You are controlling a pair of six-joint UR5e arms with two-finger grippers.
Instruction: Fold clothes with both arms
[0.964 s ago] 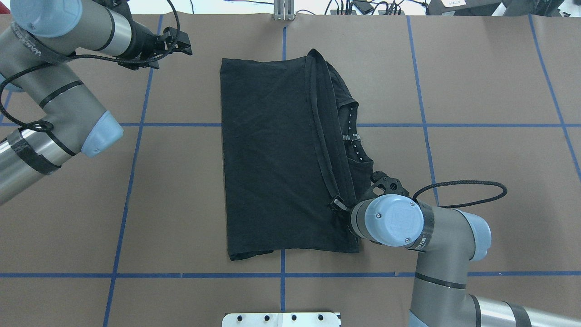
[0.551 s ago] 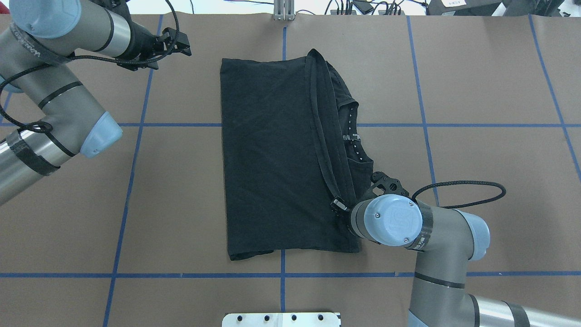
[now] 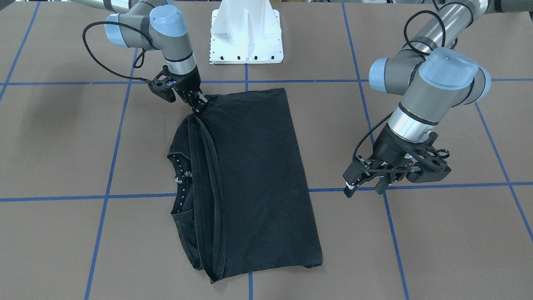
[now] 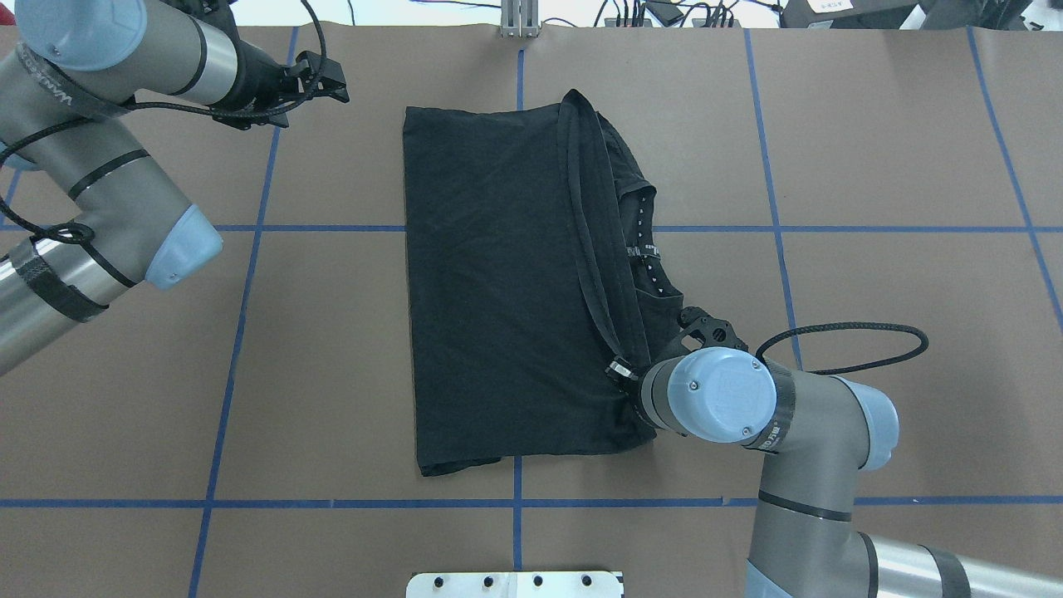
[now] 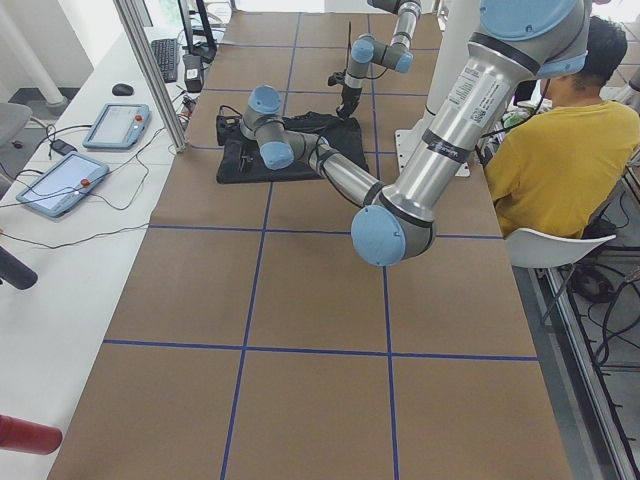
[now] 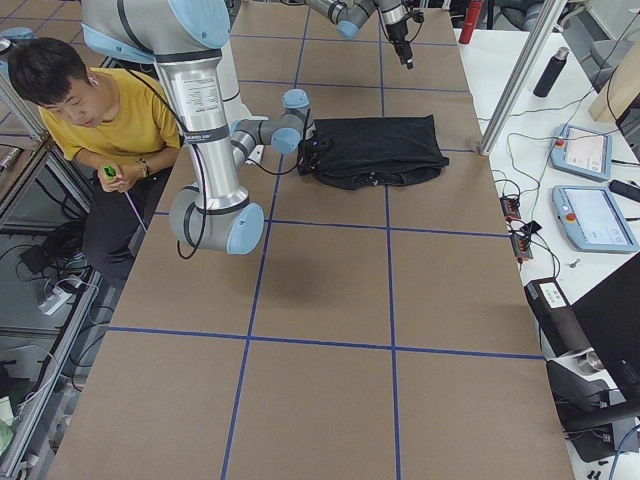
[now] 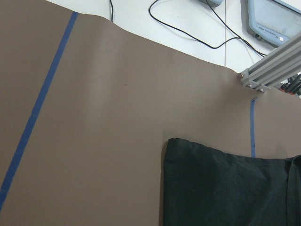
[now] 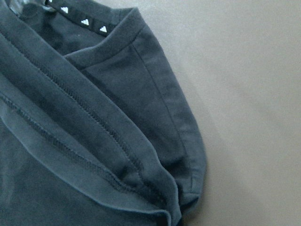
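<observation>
The black T-shirt lies folded lengthwise on the brown table, plain side up, with its collar and sleeve layers bunched along its right edge. My right gripper is shut on the folded hem at the shirt's near right corner, which also shows in the front view. The right wrist view shows stitched folds and the collar, with the table beside them. My left gripper is open and empty, hovering beside the shirt's far left corner, clear of the cloth.
Blue tape lines grid the table. A white base plate stands at the near edge. An aluminium post and cables sit at the far edge. A person in yellow sits beside the robot.
My right wrist has shifted slightly away from the robot, and the shirt's near right corner has drawn in under it. The left arm has barely moved.
</observation>
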